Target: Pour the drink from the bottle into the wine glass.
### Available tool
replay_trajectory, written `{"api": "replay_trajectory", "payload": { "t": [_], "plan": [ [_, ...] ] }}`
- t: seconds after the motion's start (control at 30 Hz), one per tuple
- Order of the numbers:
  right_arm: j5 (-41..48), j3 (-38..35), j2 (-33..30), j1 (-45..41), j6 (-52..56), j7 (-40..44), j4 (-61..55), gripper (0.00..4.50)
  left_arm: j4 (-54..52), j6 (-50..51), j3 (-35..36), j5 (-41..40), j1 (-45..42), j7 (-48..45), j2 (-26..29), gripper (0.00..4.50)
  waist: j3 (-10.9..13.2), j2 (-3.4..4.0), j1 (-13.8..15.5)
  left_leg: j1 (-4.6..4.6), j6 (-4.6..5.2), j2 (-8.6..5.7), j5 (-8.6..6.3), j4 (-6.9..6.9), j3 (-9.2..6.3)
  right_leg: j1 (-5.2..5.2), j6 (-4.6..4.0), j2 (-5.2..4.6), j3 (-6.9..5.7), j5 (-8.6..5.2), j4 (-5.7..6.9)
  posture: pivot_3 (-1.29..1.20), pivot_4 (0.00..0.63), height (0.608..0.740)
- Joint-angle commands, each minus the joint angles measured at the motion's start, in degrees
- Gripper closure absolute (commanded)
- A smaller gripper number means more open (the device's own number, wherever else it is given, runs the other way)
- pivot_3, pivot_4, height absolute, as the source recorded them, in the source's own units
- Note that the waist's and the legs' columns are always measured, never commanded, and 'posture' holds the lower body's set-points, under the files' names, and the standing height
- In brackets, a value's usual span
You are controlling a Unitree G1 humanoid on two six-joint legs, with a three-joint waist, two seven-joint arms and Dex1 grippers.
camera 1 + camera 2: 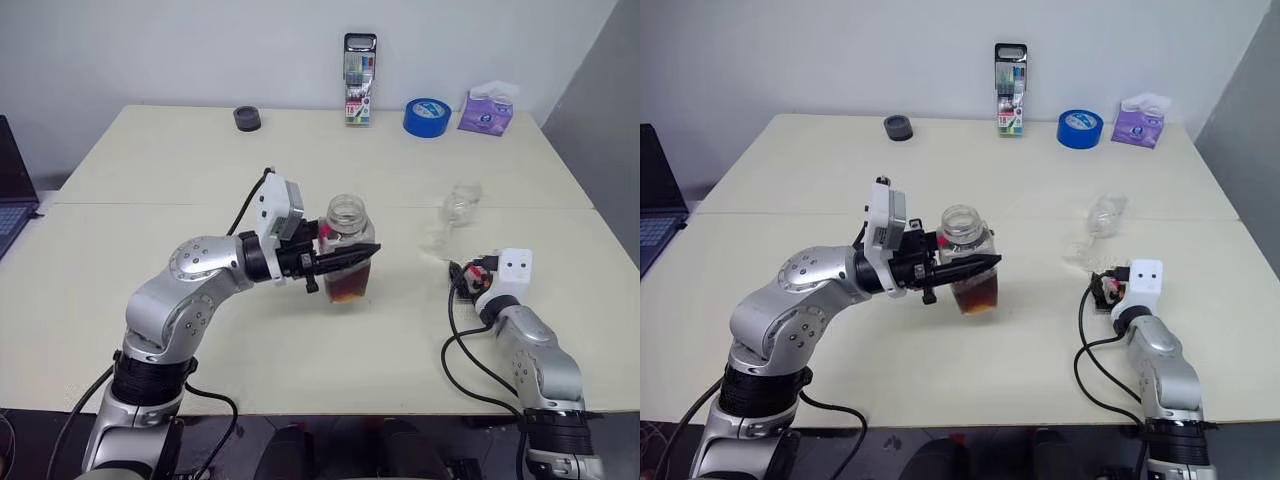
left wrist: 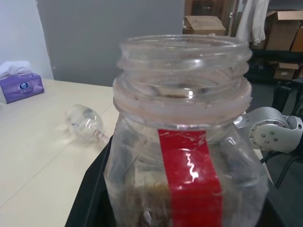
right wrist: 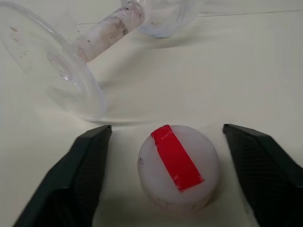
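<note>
My left gripper (image 1: 368, 253) is shut on the bottle (image 1: 350, 250), holding it upright just above the table. The bottle is uncapped, with its red label strip (image 2: 191, 179) facing the left wrist view. The dark red-brown drink (image 1: 348, 285) fills its lower part. To the right, the wine glass (image 1: 455, 215) lies on its side on the table, its foot (image 3: 52, 66) and stem (image 3: 111, 28) close ahead of my right gripper (image 3: 166, 128). That gripper is open, its fingers on either side of the white cap with red tape (image 3: 177, 165), which rests on the table.
Along the table's far edge stand a pen pack (image 1: 359, 80), a blue tape roll (image 1: 427, 117), a purple tissue box (image 1: 486, 110) and a small black round object (image 1: 247, 119). A laptop (image 1: 12, 190) sits off the left edge.
</note>
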Motion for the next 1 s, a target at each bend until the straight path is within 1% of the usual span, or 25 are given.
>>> {"api": "replay_trajectory", "payload": {
  "t": [0.03, 0.13, 0.2, 0.27, 0.37, 0.47, 0.57, 0.7, 0.8, 0.9, 1.0],
  "plan": [
    [-1.1, -0.9, -0.3, -0.1, -0.4, -0.8, -2.0, 0.04, -2.6, -0.6, 1.0, -0.9, 0.0, 0.0, 0.2, 2.70, 0.0, 0.00, 0.0, 0.00, 0.00, 0.00, 0.00, 0.00, 0.00, 0.00, 0.00, 0.00, 0.00, 0.00, 0.00, 0.00, 0.150, 0.740],
    [-0.9, -1.4, -0.9, -0.6, 0.3, -0.2, -5.3, 0.04, -2.5, -0.8, 1.1, -0.8, 0.2, 0.1, 0.3, 2.70, 0.0, 0.01, 0.0, 0.00, 0.00, 0.00, 0.00, 0.00, 0.00, 0.00, 0.00, 0.00, 0.00, 0.00, 0.01, 0.00, 0.150, 0.740],
    [-0.3, -1.7, -3.1, -2.0, 1.1, 1.8, -9.1, 0.04, -2.0, -1.0, 1.5, -0.4, 0.1, 0.3, 0.4, 2.70, 0.0, 0.02, 0.0, 0.00, 0.00, 0.00, 0.00, 0.00, 0.00, -0.01, 0.00, 0.01, 0.01, 0.00, 0.03, 0.00, 0.150, 0.740],
    [2.2, -3.5, -5.1, -4.1, 3.6, 3.3, -12.7, 0.04, -1.3, -1.4, 2.0, 0.0, -0.1, 0.6, 0.6, 2.70, 0.0, 0.02, -0.1, 0.00, 0.00, 0.00, 0.00, 0.00, 0.00, -0.01, 0.00, 0.01, 0.01, 0.00, 0.03, 0.00, 0.150, 0.740],
    [7.9, -4.9, -8.3, -7.9, 7.3, 8.1, -15.6, 0.04, -0.1, -2.0, 2.7, 0.7, -0.5, 0.9, 1.0, 2.70, 0.0, 0.02, -0.1, 0.03, 0.01, 0.01, -0.01, 0.00, -0.01, -0.02, 0.00, 0.03, 0.02, 0.00, 0.06, 0.00, 0.150, 0.740],
    [18.8, -5.3, -13.1, -13.6, 12.8, 19.5, -16.8, 0.04, 1.5, -2.7, 3.7, 1.8, -1.1, 2.2, 1.1, 2.70, 0.0, 0.03, -0.2, 0.03, 0.06, 0.04, -0.03, -0.01, -0.04, -0.01, 0.00, 0.08, 0.00, 0.00, 0.05, 0.00, 0.150, 0.740],
    [27.8, -6.1, -17.8, -17.7, 18.9, 27.1, -16.9, 0.04, 3.0, -3.5, 4.6, 3.1, -1.6, 3.6, 1.2, 2.70, 0.0, 0.03, -0.1, 0.00, 0.23, 0.04, -0.13, 0.00, -0.08, 0.00, -0.01, 0.08, -0.04, 0.00, 0.01, 0.00, 0.150, 0.740],
    [35.0, -3.1, -23.9, -21.7, 23.4, 36.5, -18.2, 0.04, 6.8, -6.2, 6.2, 7.9, -2.7, 8.4, 0.9, 2.70, 0.0, 0.03, 0.1, -0.07, 0.25, 0.04, -0.14, 0.00, -0.16, 0.01, -0.01, 0.05, -0.14, 0.00, -0.10, 0.00, 0.150, 0.740],
    [37.0, -0.5, -24.8, -24.2, 24.2, 39.6, -18.5, 0.04, 10.2, -8.6, 7.3, 12.5, -3.5, 13.0, 1.0, 2.70, 0.0, 0.02, 0.0, -0.07, 0.26, 0.04, -0.14, 0.00, -0.17, 0.01, -0.01, 0.05, -0.15, 0.00, -0.11, 0.00, 0.150, 0.740],
    [37.3, 2.4, -23.8, -26.9, 23.8, 41.2, -17.6, 0.04, 13.6, -10.2, 9.0, 17.6, -3.4, 20.2, 0.4, 2.70, 0.0, 0.02, -0.1, -0.06, 0.26, 0.04, -0.14, 0.01, -0.16, 0.01, -0.01, 0.05, -0.14, 0.01, -0.08, 0.00, 0.150, 0.740],
    [37.0, 3.9, -22.9, -28.7, 23.3, 41.7, -16.7, 0.04, 14.5, -10.9, 9.9, 20.1, -3.0, 24.6, -0.6, 2.70, 0.0, 0.01, 0.1, -0.10, 0.25, 0.05, -0.14, 0.01, -0.19, -0.01, -0.01, 0.03, -0.18, 0.01, -0.09, 0.00, 0.150, 0.740]
  ]
}}
